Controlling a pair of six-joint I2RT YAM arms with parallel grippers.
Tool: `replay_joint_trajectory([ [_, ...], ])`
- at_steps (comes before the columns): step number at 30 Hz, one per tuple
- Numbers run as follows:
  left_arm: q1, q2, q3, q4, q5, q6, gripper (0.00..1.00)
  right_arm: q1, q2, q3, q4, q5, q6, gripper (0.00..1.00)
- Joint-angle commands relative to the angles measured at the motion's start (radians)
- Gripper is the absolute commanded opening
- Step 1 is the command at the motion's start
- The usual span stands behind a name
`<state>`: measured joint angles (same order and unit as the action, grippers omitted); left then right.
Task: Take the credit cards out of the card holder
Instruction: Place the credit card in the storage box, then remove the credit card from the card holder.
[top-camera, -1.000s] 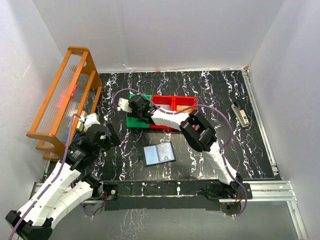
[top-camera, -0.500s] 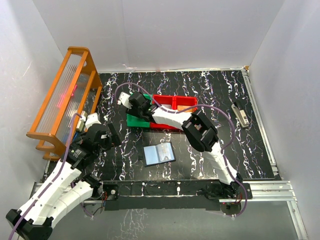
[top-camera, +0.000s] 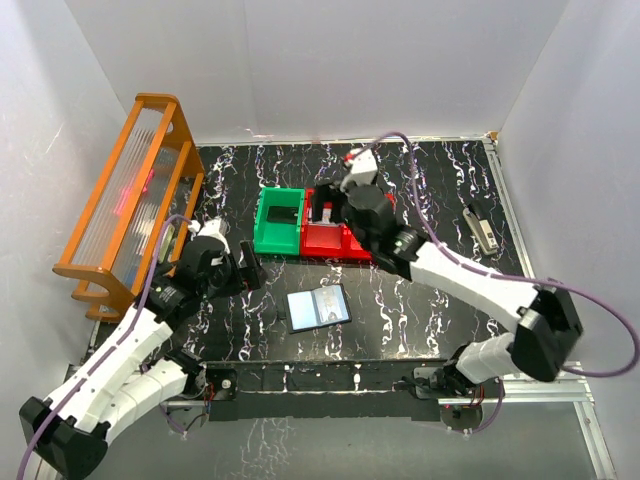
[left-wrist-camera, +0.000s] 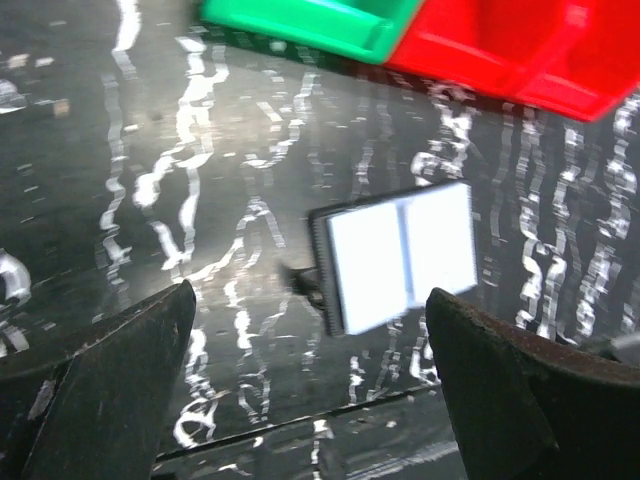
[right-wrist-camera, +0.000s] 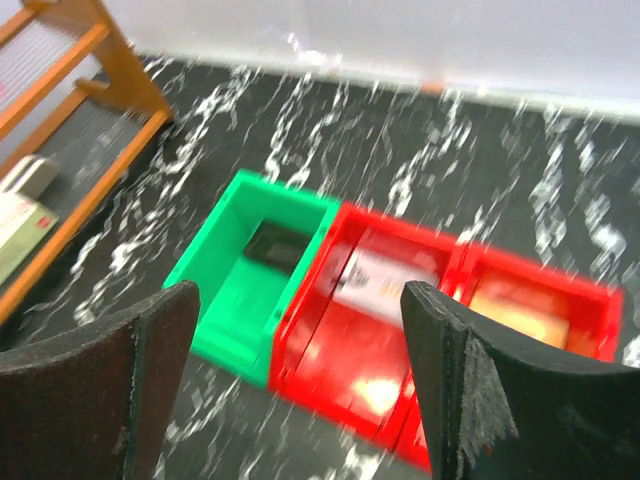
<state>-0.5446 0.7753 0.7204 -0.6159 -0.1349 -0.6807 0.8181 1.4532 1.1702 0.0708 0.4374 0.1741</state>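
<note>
The card holder lies open on the black marbled table, its two light-blue panels facing up; it also shows in the left wrist view as the card holder. My left gripper hangs open just left of it, with nothing between its jaws. A black card lies in the green bin. A pale card lies in the middle red bin, and an orange-tinted card in the right red bin. My right gripper hovers open and empty above the red bins.
An orange wooden rack stands along the left edge, also seen in the right wrist view. A small grey object lies near the right edge. White walls enclose the table on three sides.
My right gripper left the green bin, rose and swung right over the red bins with its jaws wider apart. The black card now lies uncovered in the green bin. The left gripper moved right, toward the holder.
</note>
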Motion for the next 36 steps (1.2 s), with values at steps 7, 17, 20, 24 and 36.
replay_joint_trajectory([
  [7,0.004,0.217,0.027,0.316,0.471,0.014,0.90,0.003,-0.271,-0.434,-0.184,-0.353,0.736,0.59],
  [17,-0.124,0.407,0.032,0.317,0.427,-0.108,0.83,0.003,-0.190,-0.518,-0.200,-0.508,0.838,0.46],
  [20,-0.133,0.423,0.010,0.331,0.432,-0.134,0.83,0.003,-0.146,-0.510,-0.200,-0.527,0.831,0.46],
  [24,-0.152,0.455,0.002,0.304,0.409,-0.136,0.83,0.003,-0.091,-0.499,-0.203,-0.543,0.826,0.44],
  [36,-0.162,0.559,-0.027,0.278,0.359,-0.119,0.68,0.003,-0.014,-0.467,-0.235,-0.539,0.809,0.45],
])
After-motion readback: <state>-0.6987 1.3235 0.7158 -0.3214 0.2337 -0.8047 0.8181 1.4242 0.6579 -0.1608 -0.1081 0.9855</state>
